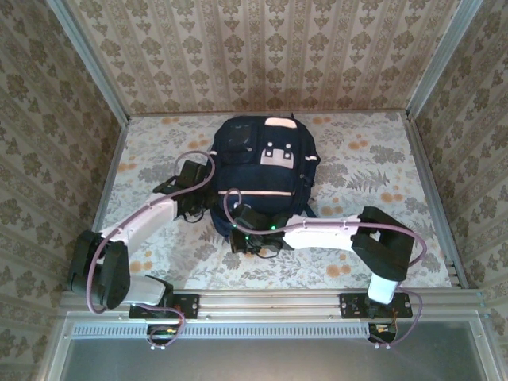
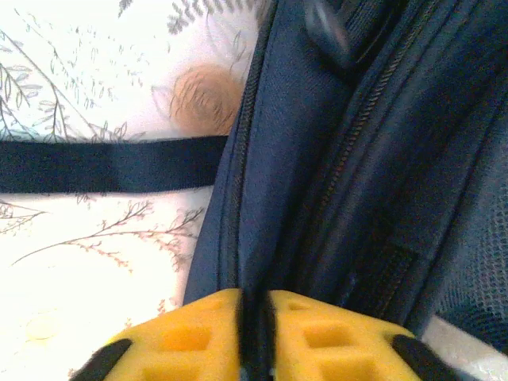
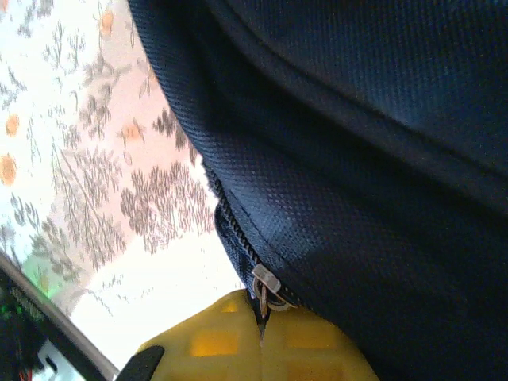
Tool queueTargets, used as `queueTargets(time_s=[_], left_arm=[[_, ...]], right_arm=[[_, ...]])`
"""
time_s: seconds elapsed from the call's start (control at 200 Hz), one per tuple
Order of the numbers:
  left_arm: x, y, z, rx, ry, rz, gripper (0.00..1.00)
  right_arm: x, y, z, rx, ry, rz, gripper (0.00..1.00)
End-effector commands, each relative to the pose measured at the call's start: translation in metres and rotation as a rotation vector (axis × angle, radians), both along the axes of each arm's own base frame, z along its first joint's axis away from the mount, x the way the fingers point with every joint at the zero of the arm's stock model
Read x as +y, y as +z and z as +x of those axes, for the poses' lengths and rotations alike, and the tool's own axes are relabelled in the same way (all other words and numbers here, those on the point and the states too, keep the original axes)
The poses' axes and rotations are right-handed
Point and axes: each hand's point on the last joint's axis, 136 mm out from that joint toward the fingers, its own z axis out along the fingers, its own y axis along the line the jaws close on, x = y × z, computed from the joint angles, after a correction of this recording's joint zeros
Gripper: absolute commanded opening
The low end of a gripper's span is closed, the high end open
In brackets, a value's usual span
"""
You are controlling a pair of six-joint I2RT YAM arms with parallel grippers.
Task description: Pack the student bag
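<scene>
"Sizing this up: where do things stand?" Mia asks.

"The bag (image 1: 262, 171) lies flat mid-frame in the top view on the floral desk (image 1: 357, 167), patches up," says Tom. "The right tool (image 3: 260, 327) is clamped on the zip pull (image 3: 266, 284), at the bag's lower edge in that view. The left tool (image 2: 255, 321) is at the bag's left side; its yellow pads (image 2: 182, 345) are close together with a dark, blurred strip of bag between them — I cannot tell whether they grip it or stand slightly apart."

"What could go wrong?"

"The pull is small, and seemingly just its end sits in the pads. A tug off the zip's line could slip it free. If the left side isn't pinned, I'd expect the whole bag to slide along the desk instead of the zip running. In the right wrist view the fabric bulges over the zip, so cloth might jam the slider."

"Anything in the way?"

"A dark strap (image 2: 103, 165) lies across the desk in the left half of the left wrist view, running into the bag — it could catch a tool passing low. A lilac cable (image 1: 225, 206) loops from the right arm over the bag's lower left in the top view and might snag on the fabric."
</scene>
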Motion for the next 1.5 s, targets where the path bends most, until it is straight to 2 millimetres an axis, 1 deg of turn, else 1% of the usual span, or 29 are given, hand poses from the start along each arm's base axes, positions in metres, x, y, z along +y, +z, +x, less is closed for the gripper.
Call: queueTargets(time_s=[0.0,0.015,0.04,0.13,0.21,0.29,0.33,0.46,0.495,0.54,0.575,0.585,0.61,0.685,0.805,0.92,1.14,1.295,1.34,1.375,1.495], left_arm=[[-0.008,0.022,-0.006,-0.065,-0.020,-0.080,0.38],[0.000,0.019,-0.006,-0.058,0.014,-0.088,0.40],[0.002,0.018,-0.011,-0.054,0.027,-0.108,0.42],[0.006,0.012,-0.029,-0.042,0.073,-0.183,0.46],[0.004,0.008,-0.039,-0.045,0.112,-0.271,0.48],[0.001,0.007,-0.044,-0.053,0.133,-0.332,0.48],[0.001,0.002,-0.046,-0.043,0.150,-0.341,0.49],[-0.005,-0.007,-0.045,-0.025,0.168,-0.376,0.49],[-0.008,-0.008,-0.043,-0.026,0.166,-0.384,0.47],[-0.010,-0.008,-0.040,-0.037,0.158,-0.393,0.39],[-0.011,-0.008,-0.038,-0.043,0.159,-0.395,0.35],[-0.017,-0.008,-0.041,-0.039,0.140,-0.396,0.34],[-0.021,-0.008,-0.043,-0.037,0.129,-0.399,0.32],[-0.024,-0.005,-0.043,-0.050,0.125,-0.409,0.29],[-0.024,0.004,-0.044,-0.083,0.120,-0.404,0.29],[-0.026,0.005,-0.047,-0.079,0.112,-0.403,0.30],[-0.035,-0.010,-0.056,-0.043,0.089,-0.378,0.31],[-0.035,-0.019,-0.057,-0.021,0.094,-0.361,0.29],[-0.035,-0.021,-0.057,-0.018,0.091,-0.352,0.26],[-0.035,-0.023,-0.057,-0.015,0.087,-0.345,0.22],[-0.034,-0.029,-0.058,-0.003,0.078,-0.318,0.00]], right_arm=[[0.009,0.009,0.013,-0.020,-0.020,0.046,0.00],[0.009,0.010,0.014,-0.021,-0.025,0.053,0.00],[0.009,0.011,0.016,-0.022,-0.031,0.064,0.00],[0.010,0.010,0.018,-0.017,-0.040,0.089,0.00],[0.011,0.005,0.017,0.002,-0.039,0.099,0.00],[0.012,0.001,0.015,0.017,-0.040,0.109,0.00],[0.013,-0.001,0.015,0.021,-0.042,0.114,0.00],[0.013,-0.004,0.014,0.028,-0.045,0.122,0.00],[0.012,-0.005,0.013,0.030,-0.045,0.120,0.00],[0.012,-0.005,0.013,0.031,-0.047,0.124,0.00],[0.012,-0.005,0.012,0.035,-0.047,0.129,0.00],[0.012,-0.005,0.012,0.035,-0.047,0.130,0.00],[0.013,-0.005,0.012,0.037,-0.046,0.136,0.00],[0.013,-0.006,0.011,0.045,-0.044,0.143,0.00],[0.014,-0.008,0.009,0.052,-0.044,0.145,0.00],[0.015,-0.009,0.009,0.057,-0.044,0.150,0.00],[0.014,-0.010,0.010,0.056,-0.052,0.147,0.00],[0.013,-0.010,0.009,0.057,-0.055,0.145,0.00],[0.012,-0.011,0.009,0.057,-0.057,0.141,0.00],[0.010,-0.012,0.009,0.057,-0.059,0.136,0.00],[0.002,-0.015,0.007,0.054,-0.070,0.100,0.00]])
